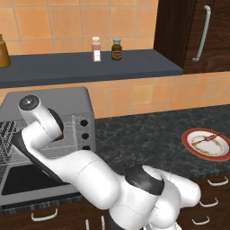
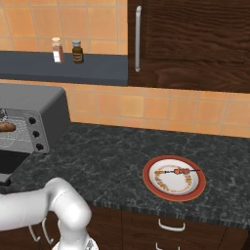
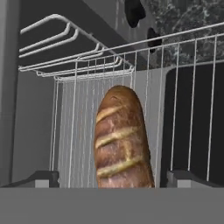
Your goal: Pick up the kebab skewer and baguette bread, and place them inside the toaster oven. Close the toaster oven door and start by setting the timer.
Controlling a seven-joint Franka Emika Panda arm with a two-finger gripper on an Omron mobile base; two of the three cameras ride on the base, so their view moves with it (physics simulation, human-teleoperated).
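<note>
The baguette bread (image 3: 122, 140), golden-brown with slashes, lies on the wire rack (image 3: 183, 113) inside the toaster oven (image 1: 54, 96); its end shows inside the oven (image 2: 7, 127). My gripper (image 3: 114, 177) is at the oven mouth, open, with a gap between each finger and the loaf. The toaster oven door (image 1: 27, 179) hangs folded down, open. Three dark knobs (image 1: 84, 128) run down the oven's right panel. The kebab skewer (image 1: 209, 138) (image 2: 179, 171) rests on a red-rimmed plate (image 2: 171, 193) far to the right on the counter.
A dark granite counter (image 2: 107, 156) stretches between oven and plate. Two spice jars (image 1: 96, 49) (image 1: 117, 49) stand on the grey shelf above. A dark wood cabinet with a metal handle (image 1: 204, 31) rises at the right. My arm crosses in front of the oven.
</note>
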